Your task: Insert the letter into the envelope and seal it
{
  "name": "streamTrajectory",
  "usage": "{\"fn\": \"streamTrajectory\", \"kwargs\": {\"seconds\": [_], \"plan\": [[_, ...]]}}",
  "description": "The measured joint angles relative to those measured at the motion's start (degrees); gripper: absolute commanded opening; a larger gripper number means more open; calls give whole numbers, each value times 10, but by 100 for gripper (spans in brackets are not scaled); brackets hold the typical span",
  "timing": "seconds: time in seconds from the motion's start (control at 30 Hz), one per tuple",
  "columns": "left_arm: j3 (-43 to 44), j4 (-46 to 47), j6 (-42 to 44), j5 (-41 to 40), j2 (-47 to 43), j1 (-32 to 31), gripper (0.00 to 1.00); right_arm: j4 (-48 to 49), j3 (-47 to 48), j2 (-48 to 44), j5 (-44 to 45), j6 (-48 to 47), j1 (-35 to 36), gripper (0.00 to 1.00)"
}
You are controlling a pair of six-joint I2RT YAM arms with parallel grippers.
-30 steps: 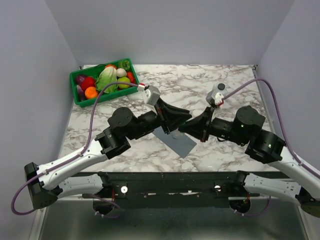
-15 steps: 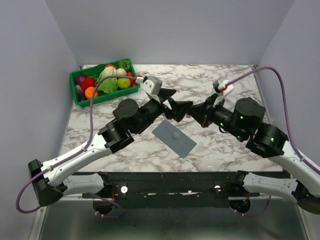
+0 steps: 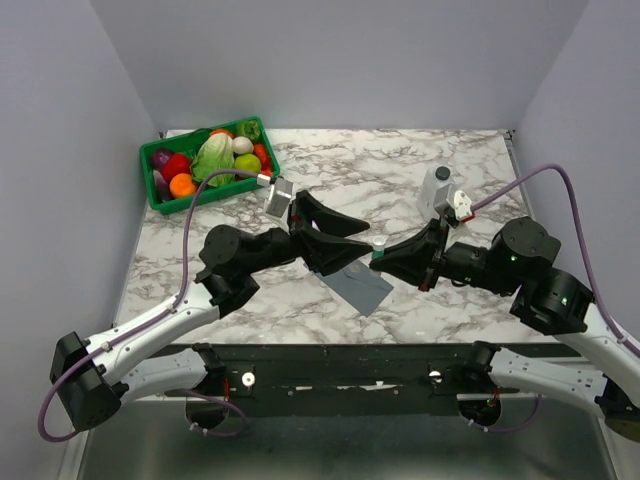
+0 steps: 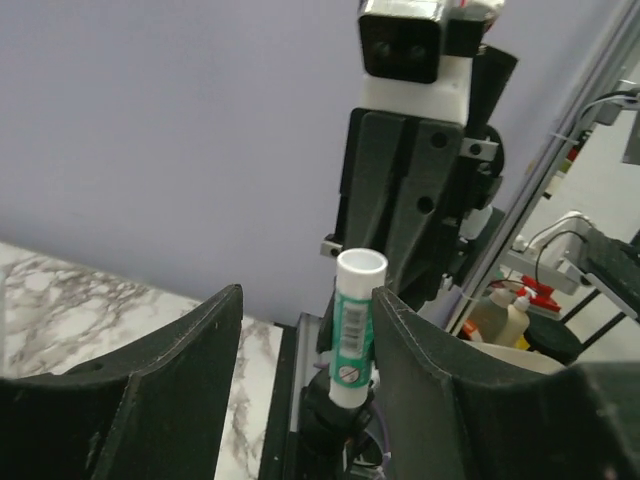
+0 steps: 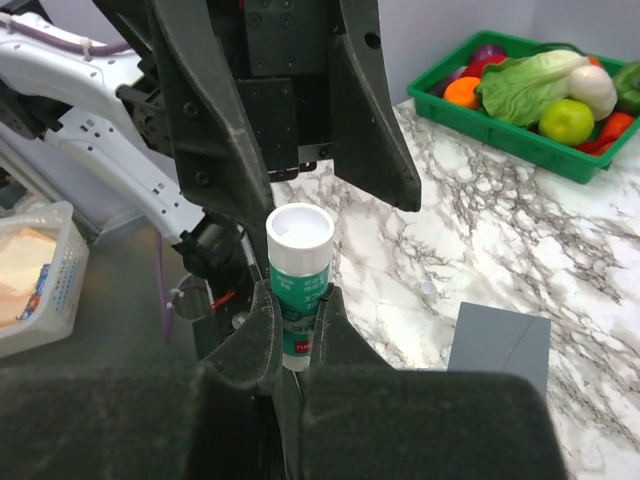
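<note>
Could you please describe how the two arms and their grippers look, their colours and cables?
Both arms have white lower links and black, rounded joints. The left arm and the right arm each carry a purple cable looping to a small pale camera box at the wrist. The left gripper and right gripper have black, wedge-shaped fingers.

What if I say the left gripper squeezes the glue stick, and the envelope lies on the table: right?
No. The right gripper squeezes the glue stick, as the right wrist view shows; the left gripper is open. The envelope does lie on the table.
</note>
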Motion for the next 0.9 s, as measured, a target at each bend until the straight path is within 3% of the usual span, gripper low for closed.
{"fn": "streamTrajectory", "kwargs": {"seconds": [0.13,0.47,0.67,0.77,0.9], "plan": [[0,30,-23,27,0,0,61,-1,-2,13,-23,0,0,1],[0,41,-35,64,4,0,43,-2,-5,26,-51,0,0,1],[1,40,-40,86,23,0,41,-2,-5,31,-59,-1,0,1],[5,40,-40,91,29,0,27,-2,-5,35,-61,-1,0,1],[10,39,-40,96,29,0,21,0,-5,36,-63,-1,0,1]]}}
